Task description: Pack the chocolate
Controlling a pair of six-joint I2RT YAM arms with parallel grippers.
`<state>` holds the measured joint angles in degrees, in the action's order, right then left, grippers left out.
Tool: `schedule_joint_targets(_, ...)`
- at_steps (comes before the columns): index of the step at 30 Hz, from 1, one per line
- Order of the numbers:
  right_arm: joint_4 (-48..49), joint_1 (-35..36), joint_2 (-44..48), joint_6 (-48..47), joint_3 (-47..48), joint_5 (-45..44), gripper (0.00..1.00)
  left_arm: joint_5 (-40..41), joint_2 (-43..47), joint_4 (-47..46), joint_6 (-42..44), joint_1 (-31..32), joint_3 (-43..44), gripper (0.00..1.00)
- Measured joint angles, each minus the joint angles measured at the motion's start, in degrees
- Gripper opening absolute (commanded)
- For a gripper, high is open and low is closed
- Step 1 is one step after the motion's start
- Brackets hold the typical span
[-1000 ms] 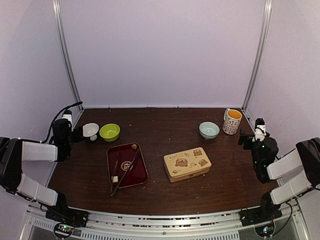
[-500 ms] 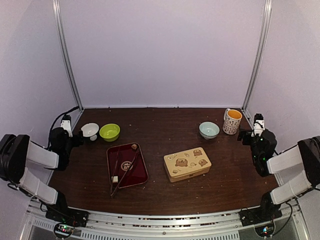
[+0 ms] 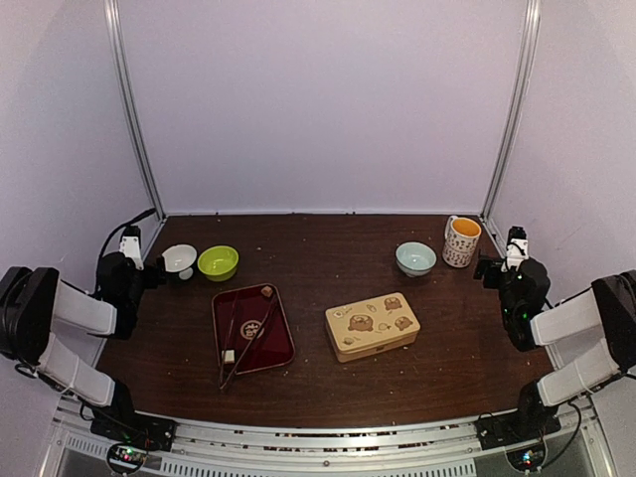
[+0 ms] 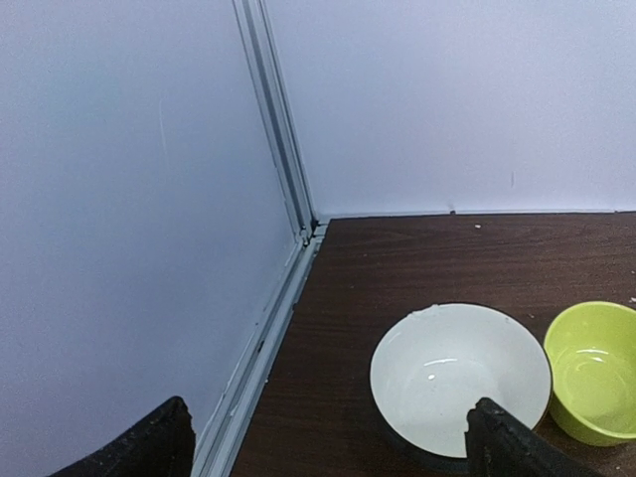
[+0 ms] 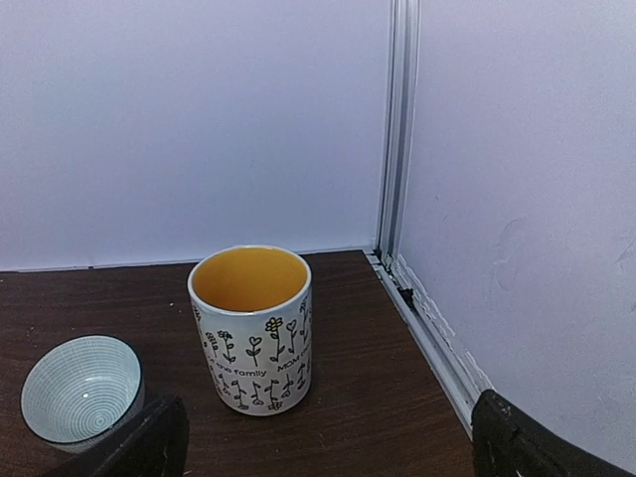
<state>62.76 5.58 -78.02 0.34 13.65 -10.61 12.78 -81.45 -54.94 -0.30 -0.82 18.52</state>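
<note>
Firstly, the surface: you have a dark brown wooden table [image 3: 328,388] enclosed by pale lilac walls [image 3: 318,99], with metal posts [image 3: 134,119] in the two far corners. Small pale specks dot the far part of the top. Near the left wall stand a white bowl [image 4: 459,376] and a green bowl [image 4: 594,370], just beside one another. Right of centre lies a beige tin [image 3: 372,325], lid on, printed with brown bears. At the far right sit a pale blue bowl [image 5: 81,386] and an upright flower-patterned mug [image 5: 250,328] with an orange inside, near each other but apart.

Next, the pincers. Your left gripper [image 4: 328,442] hangs at the left edge with its jaws spread wide, holding nothing and facing the white bowl. Contact with that bowl's rim cannot be confirmed. Your right gripper [image 5: 328,437] is likewise spread wide and empty, facing the mug and clear of it.

Lastly, the chocolate [image 3: 266,291]: one small brown lump shows at the far rim of the red tray [image 3: 281,343], left of the tin. Thin dark utensils [image 3: 248,343] and a small cream cube [image 3: 229,355] share that tray. The lump looks roundish and is too small to give a long axis or heading. It lies well apart from both grippers.
</note>
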Motion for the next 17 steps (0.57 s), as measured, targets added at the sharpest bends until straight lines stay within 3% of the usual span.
schedule_joint_targets(17, 0.0, 0.0, 0.0, -0.4, 0.0, 1.5, 1.00, 0.0, 0.0, -0.6, 0.0, 0.0, 0.0, 0.98)
